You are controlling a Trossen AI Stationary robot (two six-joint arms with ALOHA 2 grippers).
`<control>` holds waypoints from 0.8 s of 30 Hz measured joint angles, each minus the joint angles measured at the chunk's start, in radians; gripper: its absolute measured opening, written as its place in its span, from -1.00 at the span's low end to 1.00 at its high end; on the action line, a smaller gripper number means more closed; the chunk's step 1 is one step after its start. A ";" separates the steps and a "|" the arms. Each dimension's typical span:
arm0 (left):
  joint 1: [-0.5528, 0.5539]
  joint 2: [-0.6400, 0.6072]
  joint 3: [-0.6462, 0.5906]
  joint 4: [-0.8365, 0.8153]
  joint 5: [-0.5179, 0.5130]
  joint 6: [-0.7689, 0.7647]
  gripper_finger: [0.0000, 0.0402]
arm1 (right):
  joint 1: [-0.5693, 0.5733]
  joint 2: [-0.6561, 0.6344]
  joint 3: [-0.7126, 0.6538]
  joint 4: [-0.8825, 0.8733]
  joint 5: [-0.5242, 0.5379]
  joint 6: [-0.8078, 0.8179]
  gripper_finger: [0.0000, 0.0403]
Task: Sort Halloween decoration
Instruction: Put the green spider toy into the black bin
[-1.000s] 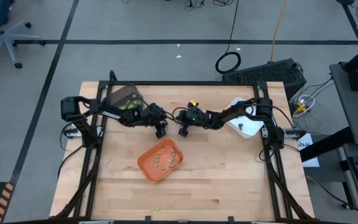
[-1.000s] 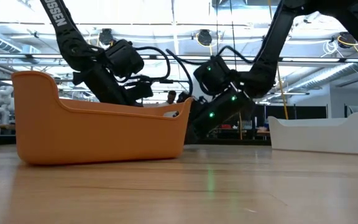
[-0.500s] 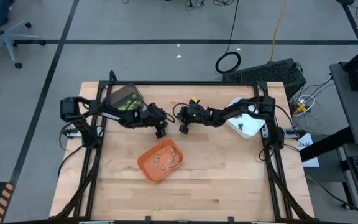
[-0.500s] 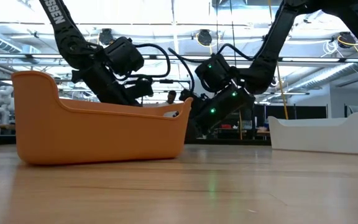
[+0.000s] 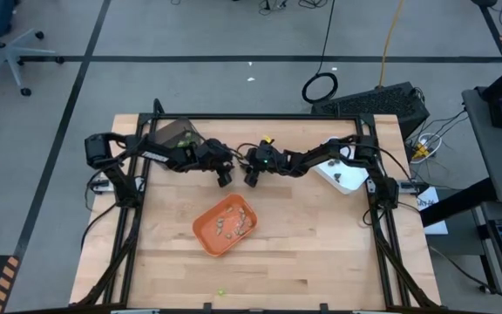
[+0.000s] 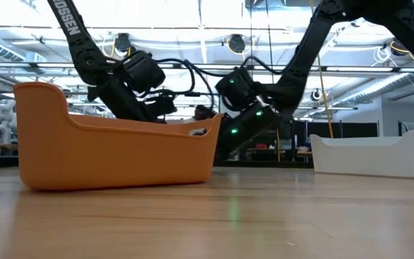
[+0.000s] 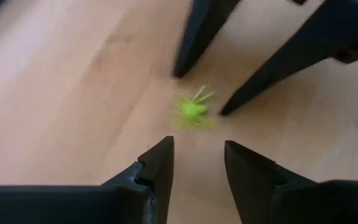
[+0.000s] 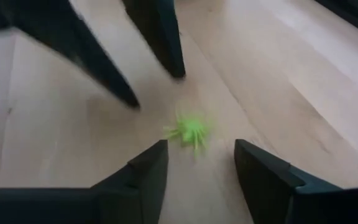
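Between my two claws, on the bare wooden tabletop [image 5: 321, 244], lies a tiny lime-green spider decoration [image 7: 194, 110]; only the wrist views show it. From above I see the left claw [image 5: 224, 177] and right claw [image 5: 252, 177] tip to tip behind the orange plastic tray [image 5: 225, 224] of small pieces, the spider hidden. Both claws stand spread, pinching nothing, the spider loose between all four fingers [image 8: 146, 174].

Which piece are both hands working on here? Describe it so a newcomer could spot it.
Start at the wooden table, past the orange tray toward the far edge, where the left hand and right hand meet. Between them lies a lime-green spider, loose on bare wood, outside every tray.
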 joint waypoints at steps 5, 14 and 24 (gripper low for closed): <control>0.007 0.009 0.000 -0.017 0.024 -0.002 -0.43 | 0.007 0.041 0.059 -0.052 -0.001 -0.010 -0.28; -0.007 0.010 0.000 -0.032 0.023 -0.021 -0.50 | 0.009 0.041 0.062 -0.083 -0.032 -0.062 -0.95; -0.060 -0.052 0.000 -0.164 -0.043 -0.073 -0.50 | 0.031 0.033 0.059 -0.083 -0.040 -0.102 -1.00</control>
